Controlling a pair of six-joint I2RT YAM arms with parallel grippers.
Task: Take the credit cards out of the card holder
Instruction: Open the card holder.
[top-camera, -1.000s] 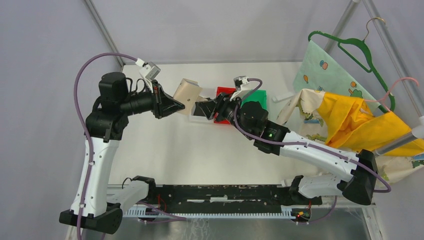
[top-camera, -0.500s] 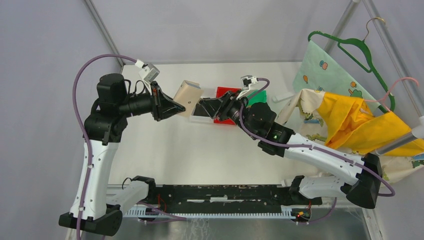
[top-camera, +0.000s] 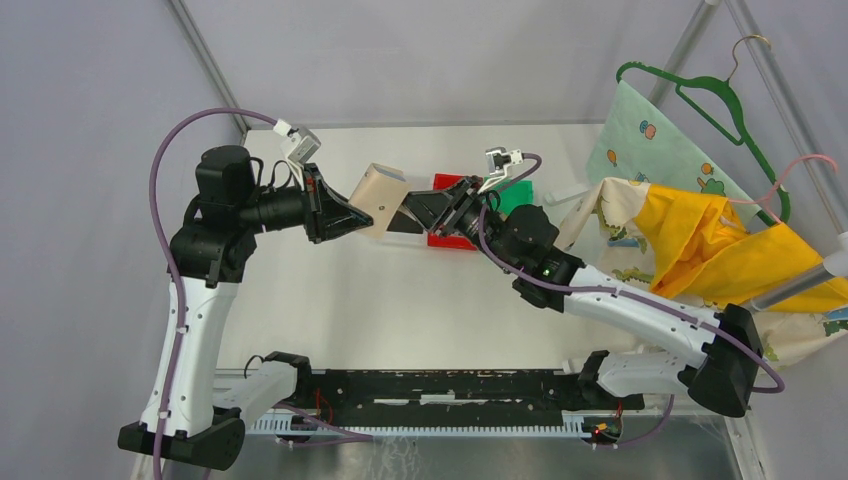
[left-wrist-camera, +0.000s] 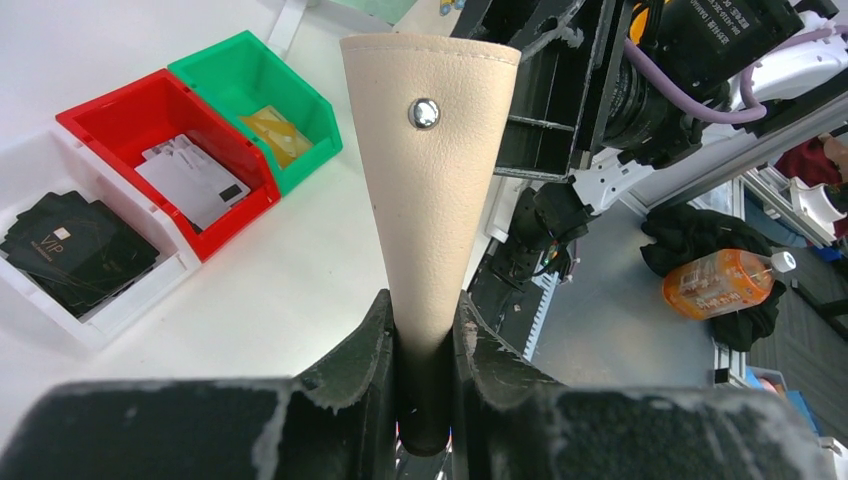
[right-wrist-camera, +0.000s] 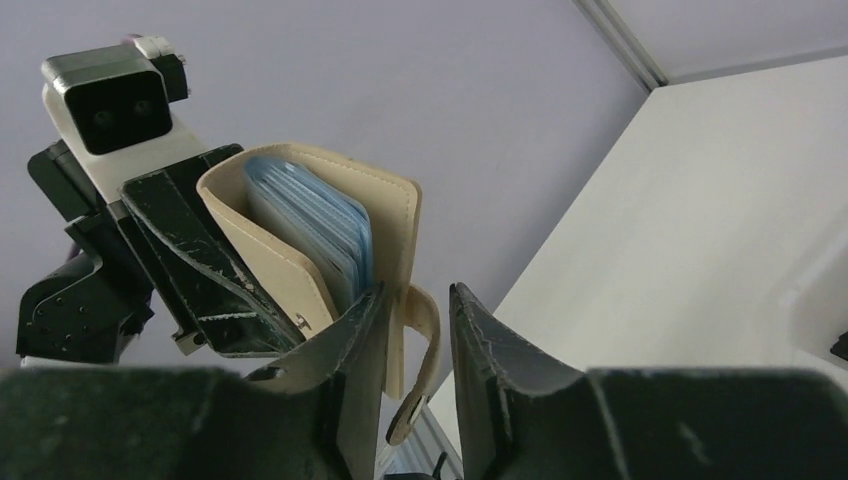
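The tan card holder (top-camera: 380, 188) is held off the table at the back centre. My left gripper (top-camera: 356, 214) is shut on its lower end; the left wrist view shows the holder (left-wrist-camera: 430, 170) with its snap stud rising from between my fingers (left-wrist-camera: 370, 340). In the right wrist view the holder (right-wrist-camera: 300, 270) gapes open, showing blue-grey sleeves (right-wrist-camera: 320, 225). My right gripper (top-camera: 403, 218) is open, with the holder's cover flap and its hanging tab (right-wrist-camera: 418, 370) between the fingers. Pale grey-white credit cards (left-wrist-camera: 190, 178) lie in the red bin (left-wrist-camera: 105, 112).
A white bin (left-wrist-camera: 120, 305) holds black cards and a green bin (left-wrist-camera: 300, 110) holds a yellowish card, both beside the red one. Patterned and yellow cloths (top-camera: 700, 240) and a green hanger (top-camera: 710, 95) lie at the right. An orange bottle (left-wrist-camera: 725, 283) lies off the table.
My right gripper has moved up a little at the holder, and its fingers now straddle the flap. My left gripper has kept hold, with the holder shifted slightly.
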